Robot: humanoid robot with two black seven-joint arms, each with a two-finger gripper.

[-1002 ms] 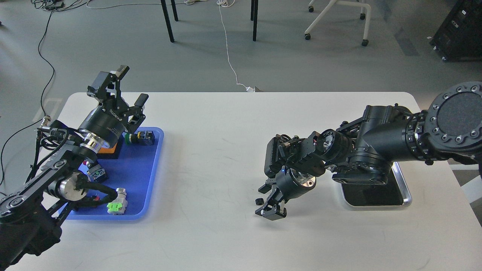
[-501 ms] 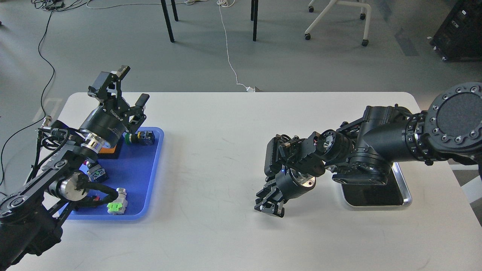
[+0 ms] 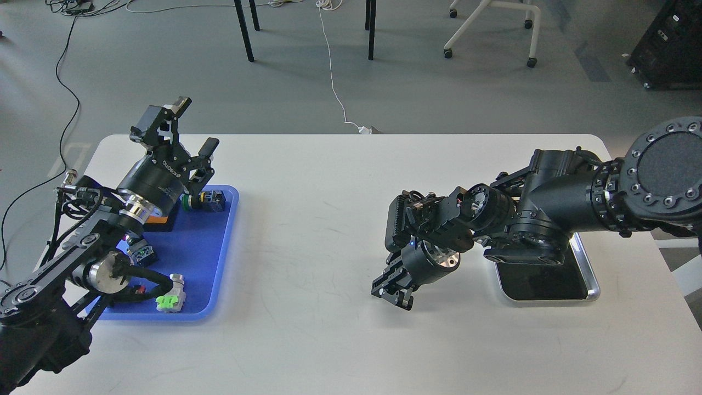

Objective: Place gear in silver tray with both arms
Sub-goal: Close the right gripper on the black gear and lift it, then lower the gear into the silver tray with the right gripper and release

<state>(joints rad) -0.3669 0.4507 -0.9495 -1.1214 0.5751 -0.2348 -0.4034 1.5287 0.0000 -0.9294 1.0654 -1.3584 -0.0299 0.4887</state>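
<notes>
White table [image 3: 329, 340], right claw [image 3: 392, 289] angled down (fingers together), left claw [image 3: 184, 131] raised, spread.

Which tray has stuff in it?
The blue tray on the left holds several small parts; the silver tray on the right, partly under the right arm, shows only its dark shiny bottom.

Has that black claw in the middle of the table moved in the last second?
Yes. The right end effector has closed its fingers, drawing a little toward the silver tray, which stayed put.
</notes>
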